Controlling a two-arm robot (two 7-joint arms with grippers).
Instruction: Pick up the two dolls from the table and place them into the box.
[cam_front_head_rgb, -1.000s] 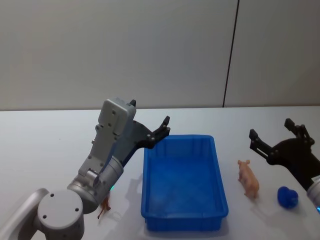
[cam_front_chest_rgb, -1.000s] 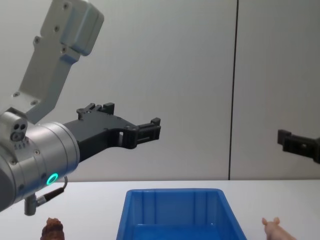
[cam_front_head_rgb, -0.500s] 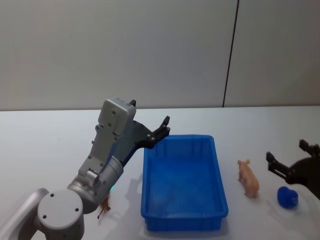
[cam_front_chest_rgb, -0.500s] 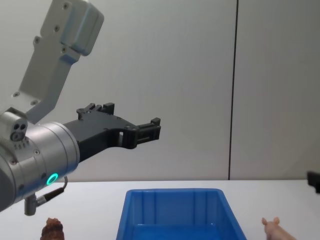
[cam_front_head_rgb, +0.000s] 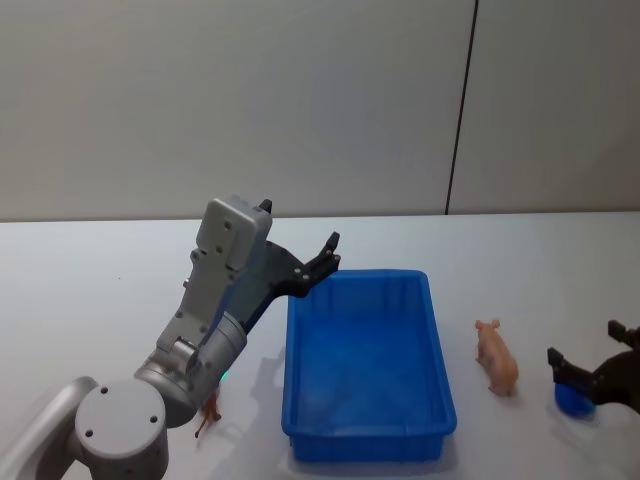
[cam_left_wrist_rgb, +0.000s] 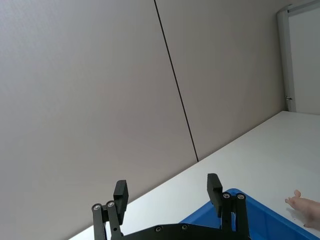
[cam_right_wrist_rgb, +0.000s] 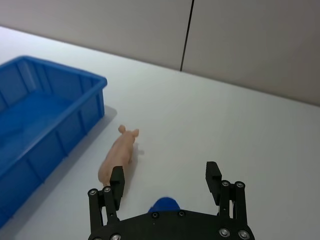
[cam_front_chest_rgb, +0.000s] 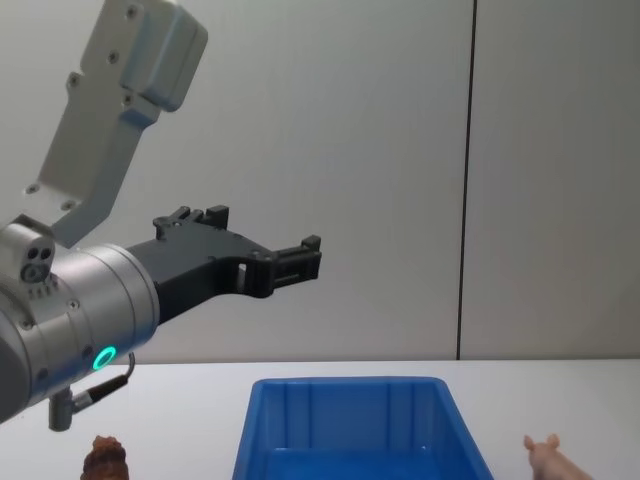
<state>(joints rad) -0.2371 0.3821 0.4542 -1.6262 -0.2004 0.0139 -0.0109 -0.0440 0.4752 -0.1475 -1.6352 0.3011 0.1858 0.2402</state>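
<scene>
Here, box (cam_front_head_rgb: 367, 440): blue, sitting mid-bench (cam_front_head_rgb: 100, 280).
Pink doll (cam_front_head_rgb: 496, 357): lying on the bench just right of the box.
Brown doll (cam_front_head_rgb: 209, 412): near the box's near left corner.
Left gripper (cam_front_head_rgb: 300, 228): raised near the box's far left corner, fingers spread, empty.
Right gripper (cam_front_head_rgb: 585, 345): low over a small blue object (cam_front_head_rgb: 572, 400), fingers released, empty.

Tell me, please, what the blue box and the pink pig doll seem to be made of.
The box looks like moulded plastic: uniform bright blue, thick rim, slight sheen on its floor. The pink pig doll seems rubber or soft plastic, matte and one colour throughout; which I cannot tell.
</scene>
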